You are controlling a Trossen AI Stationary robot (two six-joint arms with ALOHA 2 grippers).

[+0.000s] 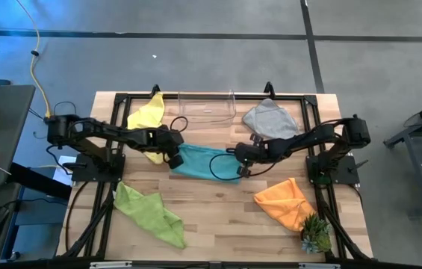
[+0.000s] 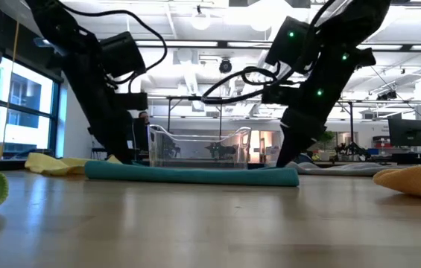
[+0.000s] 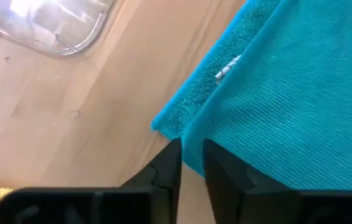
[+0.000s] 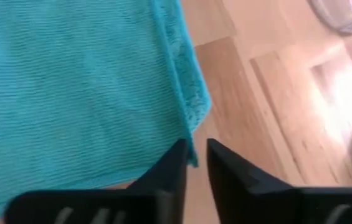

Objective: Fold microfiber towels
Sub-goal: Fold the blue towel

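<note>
Teal towel (image 1: 199, 162) lies folded flat mid-table, doubled edge visible in the left wrist view. Left gripper (image 3: 192, 163) is down at its left corner, fingers slightly apart with the towel edge at the tips; can't tell if it's pinched. Right gripper (image 4: 195, 163) is the same at the right corner. Yellow towel (image 1: 148, 119) sits at the back-left, grey towel (image 1: 270, 119) back-right, lime green towel (image 1: 149, 213) front-left, orange towel (image 1: 285, 200) front-right beside the spiky plant (image 1: 316, 235). Clear bin (image 1: 207, 107) is at the back edge
</note>
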